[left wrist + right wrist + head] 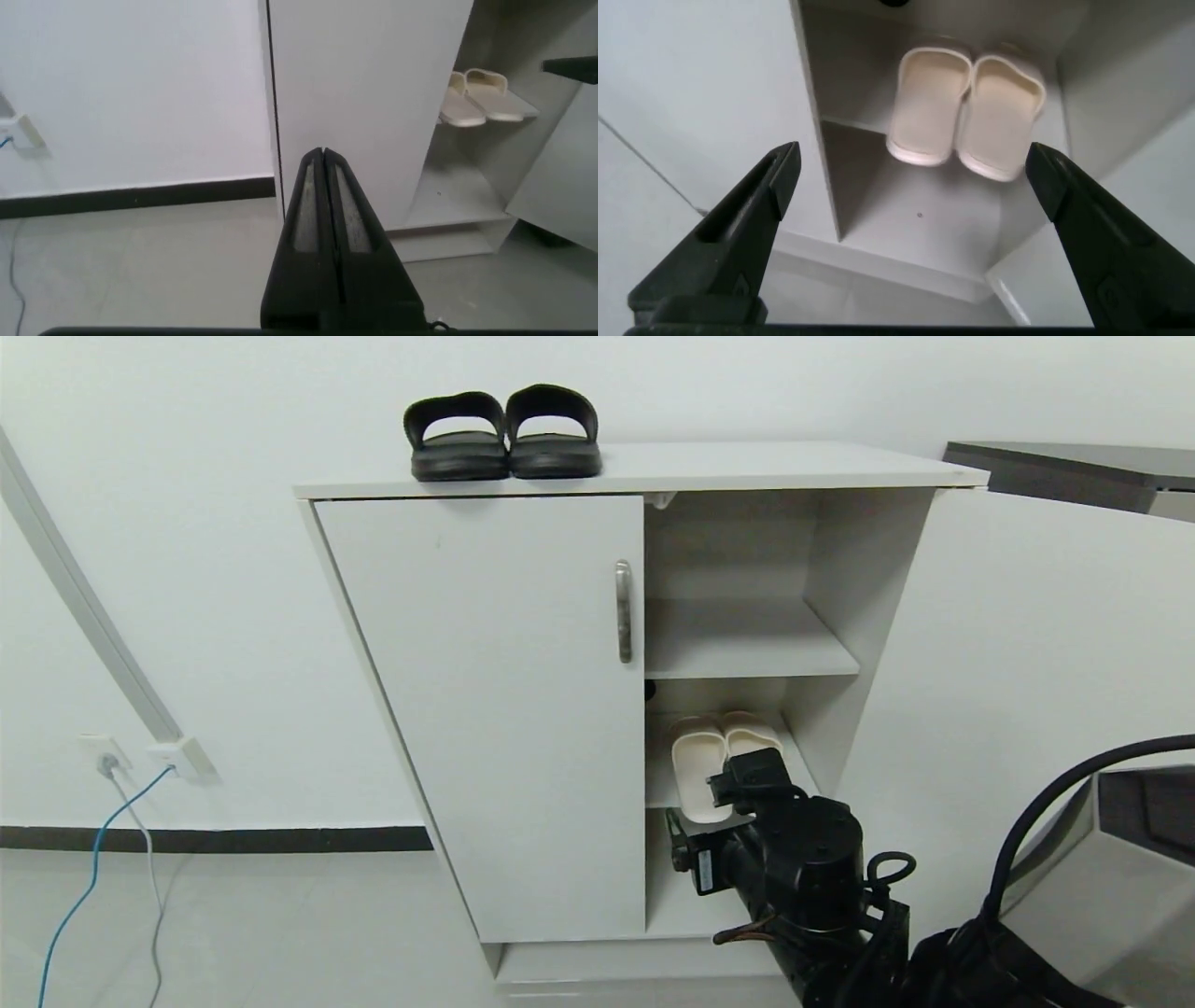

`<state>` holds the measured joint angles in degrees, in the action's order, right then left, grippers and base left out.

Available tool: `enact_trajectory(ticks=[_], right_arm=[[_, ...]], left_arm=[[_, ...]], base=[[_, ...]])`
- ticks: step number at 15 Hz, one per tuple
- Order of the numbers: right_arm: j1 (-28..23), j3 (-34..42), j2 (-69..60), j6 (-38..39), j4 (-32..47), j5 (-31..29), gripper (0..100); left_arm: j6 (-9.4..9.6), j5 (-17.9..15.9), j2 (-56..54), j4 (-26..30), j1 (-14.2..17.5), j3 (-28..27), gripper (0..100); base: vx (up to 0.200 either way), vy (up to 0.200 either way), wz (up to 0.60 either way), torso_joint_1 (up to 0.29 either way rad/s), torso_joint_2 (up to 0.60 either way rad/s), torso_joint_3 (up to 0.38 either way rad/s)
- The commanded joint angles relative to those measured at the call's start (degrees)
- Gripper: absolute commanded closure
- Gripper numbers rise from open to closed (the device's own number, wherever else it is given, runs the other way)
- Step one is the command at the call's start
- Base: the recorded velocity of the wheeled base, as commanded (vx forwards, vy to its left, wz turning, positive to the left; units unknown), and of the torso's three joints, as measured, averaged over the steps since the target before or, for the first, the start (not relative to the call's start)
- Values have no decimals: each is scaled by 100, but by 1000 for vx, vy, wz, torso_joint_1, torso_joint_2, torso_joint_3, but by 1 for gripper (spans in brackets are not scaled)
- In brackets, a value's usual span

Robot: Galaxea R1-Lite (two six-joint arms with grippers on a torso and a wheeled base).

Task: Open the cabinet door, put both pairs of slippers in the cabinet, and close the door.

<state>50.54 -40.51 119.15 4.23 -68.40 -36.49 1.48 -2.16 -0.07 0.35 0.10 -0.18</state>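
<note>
Cabinet: a white laminate cabinet (803, 462) with two doors stands against a white wall on a pale tiled floor.
Doors: two. The left white door (485, 709) is shut and covers that half; it carries one brushed metal bar handle (624, 611) at its inner edge. The right white door (1027, 709) is swung wide open to the robot's right.
Open side: one upper shelf (747, 644), a middle shelf below it, and the cabinet's bottom board.
Cream slippers: one pair of cream rubber slippers (719, 751), two side by side and touching, lies on the middle shelf inside the open half.
Black slippers: one pair of black rubber slide slippers (509, 453), two side by side and touching, sits on the cabinet top above the shut door, near the front edge.
Right gripper: the right gripper (913, 159) is released, fingers spread wide, and hangs just in front of the open compartment, close to the cream pair but not touching it.
Left gripper: the left gripper (322, 159) is clenched on nothing, fingers pressed together, low over the floor, pointing at the shut door's outer edge.
Around: two white wall sockets (103, 751) left of the cabinet, one blue cable (84, 896) and one grey cable (149, 859) hanging from them, a slanted grey wall conduit (84, 607), a black skirting strip (215, 840).
</note>
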Motion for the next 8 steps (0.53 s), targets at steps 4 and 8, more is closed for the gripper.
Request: enact_trajectory(ticks=[4, 8], right_arm=[[-9, -1, 12, -1, 2, 1, 0], [-71, -1, 12, -1, 2, -8, 0]], left_arm=[[2, -4, 7, 0, -1, 1, 100], [2, 5, 7, 0, -1, 1, 100]], base=[[0, 200, 0, 2, 2, 4], [0, 200, 0, 1, 0, 1]])
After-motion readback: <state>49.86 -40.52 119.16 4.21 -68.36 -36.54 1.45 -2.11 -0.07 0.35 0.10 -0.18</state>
